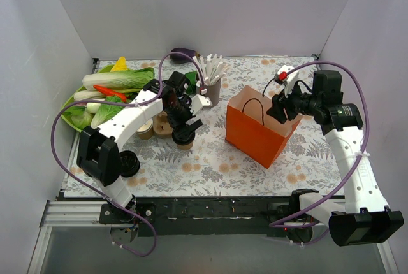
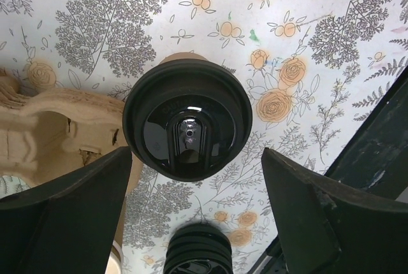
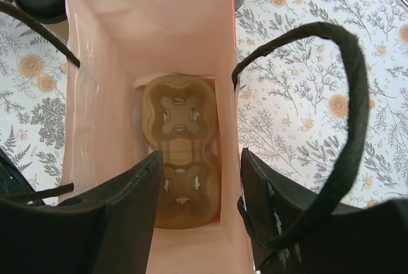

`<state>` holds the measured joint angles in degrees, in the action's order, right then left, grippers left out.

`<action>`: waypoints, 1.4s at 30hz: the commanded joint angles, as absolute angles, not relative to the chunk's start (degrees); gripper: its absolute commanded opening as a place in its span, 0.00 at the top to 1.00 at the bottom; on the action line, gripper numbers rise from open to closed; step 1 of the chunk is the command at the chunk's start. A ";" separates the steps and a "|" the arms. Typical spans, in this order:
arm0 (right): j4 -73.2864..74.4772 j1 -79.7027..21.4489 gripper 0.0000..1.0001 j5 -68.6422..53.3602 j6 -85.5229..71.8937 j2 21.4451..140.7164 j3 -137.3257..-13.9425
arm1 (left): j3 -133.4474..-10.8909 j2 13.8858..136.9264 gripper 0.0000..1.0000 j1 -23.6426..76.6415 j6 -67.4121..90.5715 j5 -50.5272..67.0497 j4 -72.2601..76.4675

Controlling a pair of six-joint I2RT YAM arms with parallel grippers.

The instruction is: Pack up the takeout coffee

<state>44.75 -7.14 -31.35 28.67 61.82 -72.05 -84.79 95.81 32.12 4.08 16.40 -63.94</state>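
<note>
The takeout coffee [image 2: 187, 118] is a brown paper cup with a round black lid, standing on the flowered table left of the orange paper bag [image 1: 258, 130]. My left gripper [image 2: 197, 181] hovers over the coffee [image 1: 185, 139], open, with a finger on either side just short of the lid and touching nothing. My right gripper [image 3: 201, 185] is at the bag's top edge [image 1: 285, 109], open, one finger inside the bag and one outside its side wall. A black handle [image 3: 347, 95] loops round the outer finger. A moulded-pulp carrier [image 3: 180, 150] lies on the bag's floor.
Another pulp carrier [image 2: 51, 121] stands right beside the coffee. A ribbed black stack of lids [image 2: 199, 252] sits nearer the arm's base. A grey cup of white sticks [image 1: 210, 79], a plate of vegetables [image 1: 108, 95] and an aubergine [image 1: 183, 53] stand behind.
</note>
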 commanded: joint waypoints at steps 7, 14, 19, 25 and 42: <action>42.01 -6.94 0.40 -32.26 28.13 60.56 -70.84 | -85.70 96.24 0.23 32.52 2.46 19.16 -63.28; 41.84 -6.94 0.40 -32.34 28.04 61.08 -71.02 | -85.43 97.29 0.25 32.78 3.16 18.72 -62.14; 41.49 -6.86 0.40 -32.26 28.12 61.43 -70.93 | -84.73 97.56 0.26 32.96 3.43 18.72 -61.87; 41.31 -6.94 0.40 -32.17 28.21 61.61 -70.66 | -84.20 97.47 0.27 33.40 3.43 17.23 -61.96; 40.34 -6.94 0.40 -32.61 27.95 61.87 -69.43 | -85.52 95.27 0.20 34.19 4.83 14.59 -63.89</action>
<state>42.48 -7.14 -31.53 28.62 61.91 -70.02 -85.12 97.80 33.61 5.34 16.21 -62.57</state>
